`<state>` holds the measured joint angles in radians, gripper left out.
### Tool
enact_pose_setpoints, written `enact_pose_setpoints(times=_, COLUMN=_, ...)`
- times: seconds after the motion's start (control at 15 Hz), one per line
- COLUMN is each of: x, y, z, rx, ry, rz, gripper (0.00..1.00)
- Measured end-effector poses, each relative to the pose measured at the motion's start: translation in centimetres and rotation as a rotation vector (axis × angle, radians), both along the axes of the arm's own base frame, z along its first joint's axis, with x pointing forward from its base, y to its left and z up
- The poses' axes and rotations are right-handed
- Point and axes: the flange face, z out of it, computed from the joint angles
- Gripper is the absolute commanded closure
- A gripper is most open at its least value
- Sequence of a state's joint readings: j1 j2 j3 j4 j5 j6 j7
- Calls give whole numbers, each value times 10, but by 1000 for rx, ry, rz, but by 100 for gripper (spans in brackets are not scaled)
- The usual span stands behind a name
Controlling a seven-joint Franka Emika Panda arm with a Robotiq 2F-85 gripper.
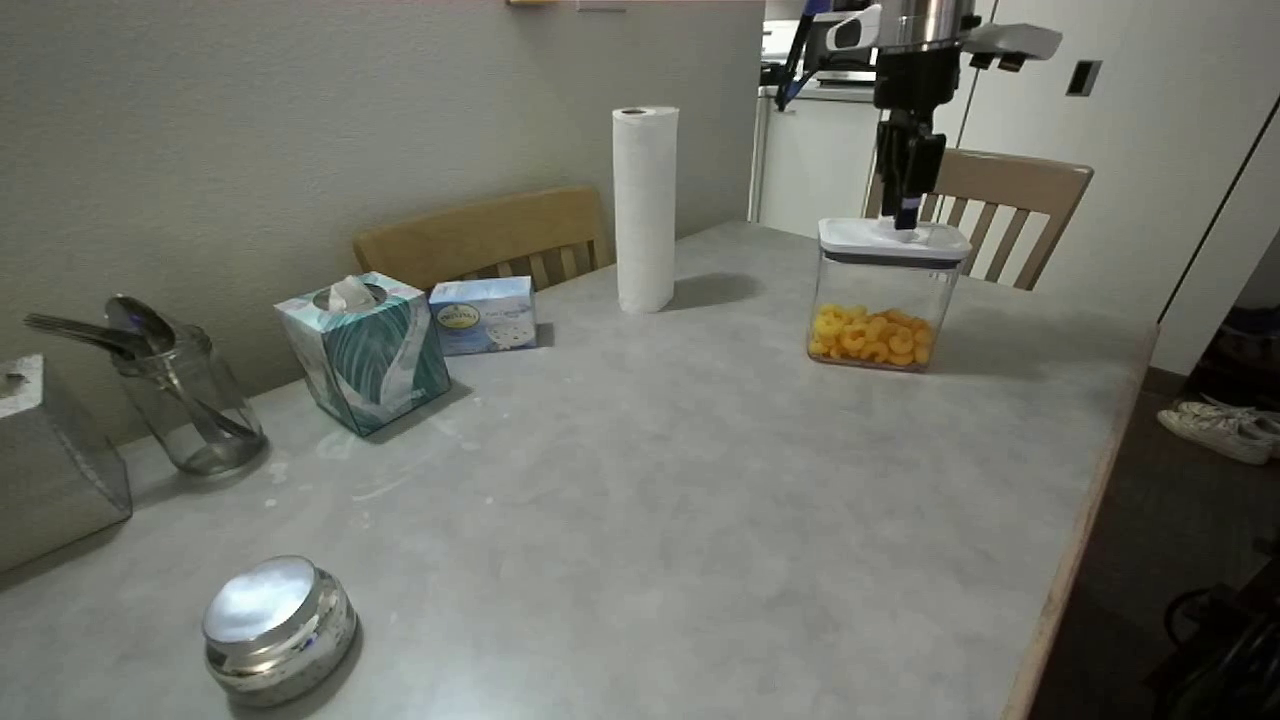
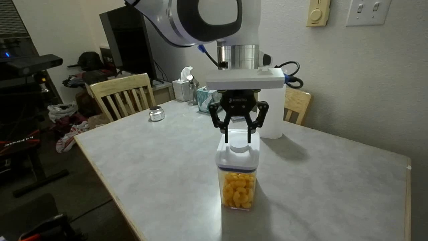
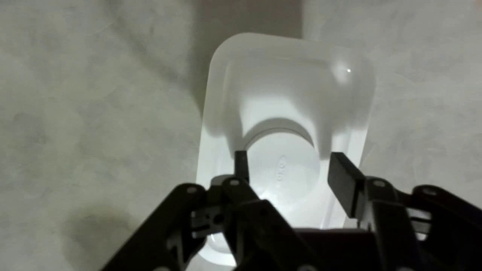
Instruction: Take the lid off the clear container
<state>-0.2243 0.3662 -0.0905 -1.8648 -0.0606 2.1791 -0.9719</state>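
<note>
Lid point(image 3: 286, 81) sat on clear container point(image 1: 880, 310), on tabletop point(image 1: 660, 480). Jaws stood apart astride its btn point(image 3: 284, 169), nothing gripped. Btn nr one fingertip point(image 3: 241, 163); I reckoned: ctr first, close evenly, low, then lift str. up, slowly.

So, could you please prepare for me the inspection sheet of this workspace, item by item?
Surface: grey table, pale marks near the teal tissue box.
Job's things: white lid on clear container; orange-yellow snacks inside.
Clutter: teal tissue box, pale tissue box, small blue box, paper roll, silver jar, glass jar with cutlery.
Pincer: open, fingers either side of the lid's button; contact unclear.
Cables: black cable looped above the pincer, off to one side.
Surroundings: wooden chairs, light switches, white shoes.
</note>
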Motion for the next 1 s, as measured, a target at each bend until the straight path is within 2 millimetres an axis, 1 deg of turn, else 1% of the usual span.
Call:
enact_pose_setpoints(times=0.07, x=-1, y=-1, z=-4, rx=2, ry=7, rz=-2, gripper=3)
enact_pose_setpoints(times=0.13, x=-1, y=-2, z=-7, rx=3, ry=13, rz=-4, gripper=1)
enact_pose_setpoints(times=0.27, x=-2, y=-3, z=-11, rx=4, ry=19, rz=-7, gripper=0)
enact_pose_setpoints(times=0.6, x=-2, y=-5, z=-11, rx=12, ry=13, rz=-66, gripper=0)
enact_pose_setpoints(times=0.67, x=-2, y=-5, z=-11, rx=15, ry=11, rz=-80, gripper=2)
enact_pose_setpoints(times=0.73, x=-2, y=-5, z=-11, rx=18, ry=9, rz=-95, gripper=8)
enact_pose_setpoints(times=0.8, x=-2, y=-5, z=-11, rx=20, ry=8, rz=-111, gripper=8)
enact_pose_setpoints(times=0.87, x=-2, y=-5, z=-11, rx=21, ry=7, rz=-124, gripper=16)
enact_pose_setpoints(times=0.93, x=-2, y=-5, z=-11, rx=21, ry=6, rz=-135, gripper=16)
enact_pose_setpoints(times=1.0, x=-2, y=-5, z=-11, rx=20, ry=6, rz=-145, gripper=36)
